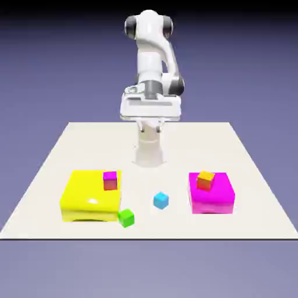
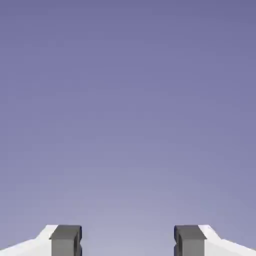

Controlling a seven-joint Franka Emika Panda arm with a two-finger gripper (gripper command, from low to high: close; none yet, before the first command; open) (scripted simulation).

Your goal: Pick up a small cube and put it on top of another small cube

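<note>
The small green cube (image 1: 126,217) sits on the table, touching the front right corner of a big yellow block (image 1: 90,198). The small orange cube (image 1: 205,180) with a yellowish top rests on a big magenta block (image 1: 212,195) at the exterior view's right. My gripper (image 1: 150,110) hangs high above the table's far side, well away from both cubes. In the hand view my gripper (image 2: 127,242) is open, its grey fingertips (image 2: 65,240) wide apart with only the blue-violet backdrop between them. No cube shows in that view.
A small magenta cube (image 1: 110,180) stands on the yellow block's top. A light-blue cube (image 1: 161,200) lies on the table between the two big blocks. The white table's front edge (image 1: 145,237) runs just past the green cube.
</note>
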